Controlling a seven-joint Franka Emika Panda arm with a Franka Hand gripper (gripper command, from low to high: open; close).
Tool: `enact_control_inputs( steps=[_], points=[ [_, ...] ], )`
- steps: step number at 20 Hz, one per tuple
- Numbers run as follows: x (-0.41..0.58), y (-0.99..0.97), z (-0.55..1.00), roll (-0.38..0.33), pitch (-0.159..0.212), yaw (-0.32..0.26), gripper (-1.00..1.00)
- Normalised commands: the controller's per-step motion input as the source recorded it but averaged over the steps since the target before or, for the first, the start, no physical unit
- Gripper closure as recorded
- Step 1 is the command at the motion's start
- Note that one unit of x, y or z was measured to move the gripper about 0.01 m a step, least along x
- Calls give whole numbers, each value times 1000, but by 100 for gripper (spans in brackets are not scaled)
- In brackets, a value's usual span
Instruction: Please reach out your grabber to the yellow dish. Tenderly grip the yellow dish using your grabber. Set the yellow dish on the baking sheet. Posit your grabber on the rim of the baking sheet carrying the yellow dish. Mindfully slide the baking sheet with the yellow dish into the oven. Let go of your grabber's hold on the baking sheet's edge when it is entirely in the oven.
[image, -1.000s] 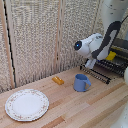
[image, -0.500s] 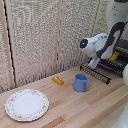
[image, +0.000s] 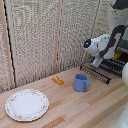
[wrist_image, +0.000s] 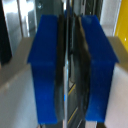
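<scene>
A: While the arm is hovering at the right of the exterior view, which step is it working on?

B: Judging by the wrist view, the grabber (wrist_image: 70, 70) is pinching the baking sheet's (image: 96, 73) rim; the blue fingers (wrist_image: 47, 65) are clenching on a thin dark edge. So I'd say the slide into the oven is in hand.

A: And nearer the camera?

B: A white plate (image: 26, 104) and a blue mug (image: 81, 83) are sitting on the table (image: 75, 107), uninvolved.

A: Where is the yellow dish?

B: A yellow patch (image: 118, 56) is showing far right, behind the wrist, seemingly on the sheet.

A: Next move?

B: Probably a slow, level push inward, then opening up.
</scene>
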Motion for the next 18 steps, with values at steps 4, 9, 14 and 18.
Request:
enact_control_inputs(
  steps=[4, 9, 14, 18],
  points=[
    [-1, -766, 180, -76, -102, 6, 100],
    [0, -561, 113, -77, -79, 17, 100],
    [0, -129, 182, -73, -48, 29, -100],
    [60, -109, 262, -215, -68, 50, -100]
  ],
)
